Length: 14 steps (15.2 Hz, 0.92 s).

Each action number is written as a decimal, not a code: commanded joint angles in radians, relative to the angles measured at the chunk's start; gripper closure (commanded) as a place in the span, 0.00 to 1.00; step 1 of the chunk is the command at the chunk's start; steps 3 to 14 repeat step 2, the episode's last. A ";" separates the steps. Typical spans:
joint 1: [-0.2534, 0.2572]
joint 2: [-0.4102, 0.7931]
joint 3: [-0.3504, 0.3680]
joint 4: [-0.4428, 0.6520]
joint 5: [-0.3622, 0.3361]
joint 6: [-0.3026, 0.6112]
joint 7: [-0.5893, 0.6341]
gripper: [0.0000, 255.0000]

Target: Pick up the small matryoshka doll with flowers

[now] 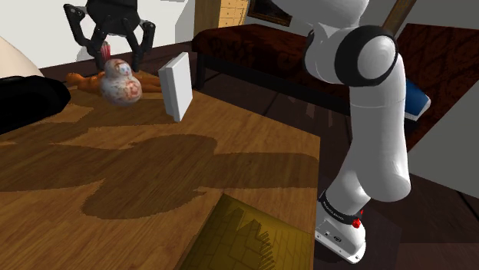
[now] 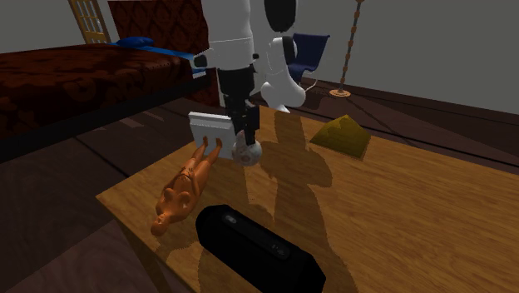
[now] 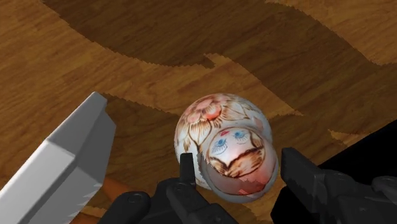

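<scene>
Gripper (image 3: 240, 168) hangs wide, its 2 fingers flanking the small matryoshka doll (image 3: 219, 127) without clasping it. The doll stands on the bench (image 1: 246, 161), upper left in the shoulder view, just beside a white block (image 1: 176, 86). Straddling its head likely keeps the fingers clear of that block.

The wooden table (image 1: 253, 161) is lit warmly, and broad dark shadows with hard, stepped edges are cast across it in the shoulder and wrist views. The second exterior view is rendered dim, with the shadow of the arm (image 2: 237, 50) laid on the tabletop. A pale sheen is seen on the doll (image 3: 226, 149).
</scene>
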State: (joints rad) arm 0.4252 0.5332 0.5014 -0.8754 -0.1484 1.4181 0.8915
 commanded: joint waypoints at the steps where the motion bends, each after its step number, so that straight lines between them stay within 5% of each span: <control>1: 0.015 0.020 -0.003 0.053 -0.009 -0.032 0.001 1.00; 14: 0.015 0.020 -0.003 0.053 -0.009 -0.032 0.001 1.00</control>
